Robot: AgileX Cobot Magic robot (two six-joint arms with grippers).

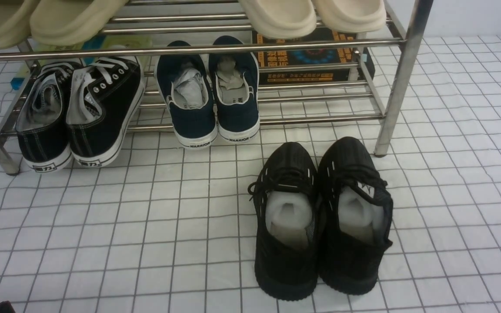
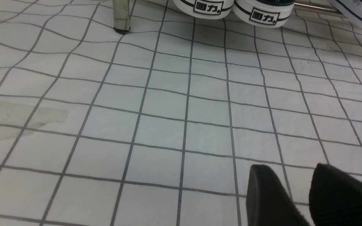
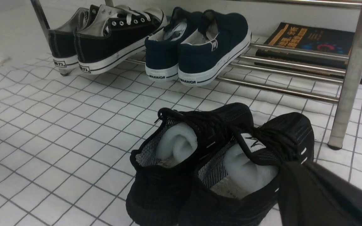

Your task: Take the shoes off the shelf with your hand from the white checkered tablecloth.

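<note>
A pair of all-black knit sneakers (image 1: 322, 217) stuffed with white paper stands side by side on the white checkered tablecloth (image 1: 102, 239). Their toes point toward the chrome shoe rack (image 1: 400, 82), just before its right front post. The right gripper (image 3: 306, 188) hovers high to the pair's right, apart from it, its jaws closed and empty. The left gripper (image 2: 291, 169) hovers over bare cloth with its fingers parted.
</note>
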